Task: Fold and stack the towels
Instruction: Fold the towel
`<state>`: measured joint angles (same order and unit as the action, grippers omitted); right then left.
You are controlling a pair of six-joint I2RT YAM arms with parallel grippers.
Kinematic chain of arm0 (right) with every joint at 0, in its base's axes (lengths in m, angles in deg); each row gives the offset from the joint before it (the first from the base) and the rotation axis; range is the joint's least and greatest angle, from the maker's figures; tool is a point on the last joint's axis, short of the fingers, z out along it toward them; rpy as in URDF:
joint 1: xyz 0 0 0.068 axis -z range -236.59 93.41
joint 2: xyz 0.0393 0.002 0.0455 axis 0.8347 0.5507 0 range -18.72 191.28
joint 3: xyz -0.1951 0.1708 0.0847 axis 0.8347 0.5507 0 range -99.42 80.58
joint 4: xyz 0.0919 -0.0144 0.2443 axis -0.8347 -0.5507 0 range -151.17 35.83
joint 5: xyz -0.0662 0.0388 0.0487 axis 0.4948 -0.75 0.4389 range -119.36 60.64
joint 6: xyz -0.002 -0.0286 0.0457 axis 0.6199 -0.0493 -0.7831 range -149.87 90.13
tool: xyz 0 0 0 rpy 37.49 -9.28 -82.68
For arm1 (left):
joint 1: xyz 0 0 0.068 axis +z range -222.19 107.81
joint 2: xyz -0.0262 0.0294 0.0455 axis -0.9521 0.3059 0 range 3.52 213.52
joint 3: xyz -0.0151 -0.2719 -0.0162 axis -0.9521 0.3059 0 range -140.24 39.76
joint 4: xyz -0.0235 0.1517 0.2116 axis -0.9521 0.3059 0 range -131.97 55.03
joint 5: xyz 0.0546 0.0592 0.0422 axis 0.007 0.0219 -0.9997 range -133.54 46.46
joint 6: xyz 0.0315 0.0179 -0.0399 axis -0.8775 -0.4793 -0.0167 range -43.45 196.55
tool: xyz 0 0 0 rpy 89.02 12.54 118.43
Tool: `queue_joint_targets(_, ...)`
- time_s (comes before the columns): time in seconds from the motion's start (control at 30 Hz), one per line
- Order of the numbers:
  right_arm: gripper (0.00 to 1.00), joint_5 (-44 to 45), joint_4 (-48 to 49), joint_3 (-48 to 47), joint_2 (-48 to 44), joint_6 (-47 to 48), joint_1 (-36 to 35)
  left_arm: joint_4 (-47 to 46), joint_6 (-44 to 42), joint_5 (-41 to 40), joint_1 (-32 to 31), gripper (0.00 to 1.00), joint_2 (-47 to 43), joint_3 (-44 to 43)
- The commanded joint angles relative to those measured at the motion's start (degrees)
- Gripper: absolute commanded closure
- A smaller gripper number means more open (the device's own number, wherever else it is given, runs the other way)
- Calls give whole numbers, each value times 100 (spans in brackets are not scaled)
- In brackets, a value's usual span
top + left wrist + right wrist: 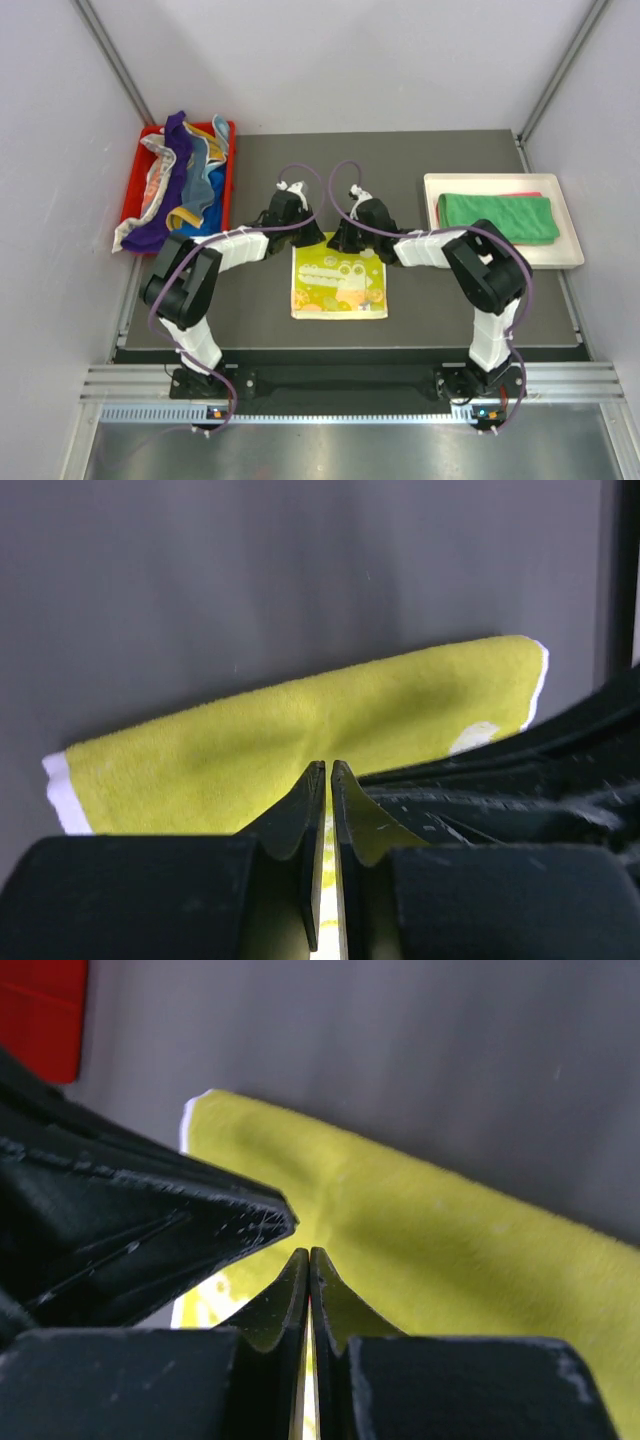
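A yellow-green patterned towel point(338, 285) lies flat mid-table. My left gripper point(300, 237) is at its far left corner and my right gripper point(346, 240) near the middle of its far edge, close together. In the left wrist view the left gripper point(328, 765) has its jaws almost together above the towel, and the cloth lies flat under the tips. The right wrist view shows the right gripper point(308, 1252) shut above the same towel point(450, 1250), which lies flat. A folded green towel point(497, 217) lies over a pink one point(527, 196).
A red bin point(229, 185) at the back left holds a heap of towels point(185, 180), some hanging over its near edge. The white tray point(572, 256) under the folded towels sits at the back right. White walls stand on three sides.
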<state>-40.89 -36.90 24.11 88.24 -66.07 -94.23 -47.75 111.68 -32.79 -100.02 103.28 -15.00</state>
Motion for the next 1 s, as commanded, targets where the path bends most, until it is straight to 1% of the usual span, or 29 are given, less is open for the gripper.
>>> queue_joint_targets(0.0, 100, -297, 1118, -172, 333, -368, 161, -441, -305, -1, 6, 89, 209, -263)
queue_joint_targets(0.17, 100, -192, 1550, -137, 651, -597, 293, -494, -437, -458, 24, 90, 517, -307)
queue_joint_targets(0.23, 100, -192, 1866, -58, 774, -738, 372, -494, -455, -677, 24, 90, 596, -289)
queue_joint_targets(0.33, 100, -227, 2366, 127, 906, -1133, 495, -503, -490, -766, 15, 90, 693, -281)
queue_joint_targets(0.43, 100, -192, 2526, 215, 1011, -1371, 574, -494, -499, -802, 24, 89, 763, -272)
queue_joint_targets(0.7, 100, -165, 2518, 461, 933, -1187, 785, -468, -525, -916, 32, 90, 764, -228)
queue_joint_targets(0.83, 100, -288, 2596, 654, 845, -1082, 1004, -362, -534, -1022, 50, 91, 737, -210)
queue_joint_targets(0.87, 100, -332, 2640, 733, 792, -1064, 1049, -354, -525, -1196, 67, 91, 711, -175)
queue_joint_targets(0.97, 100, -490, 2658, 847, 643, -977, 1198, -301, -490, -1329, 138, 92, 685, -131)
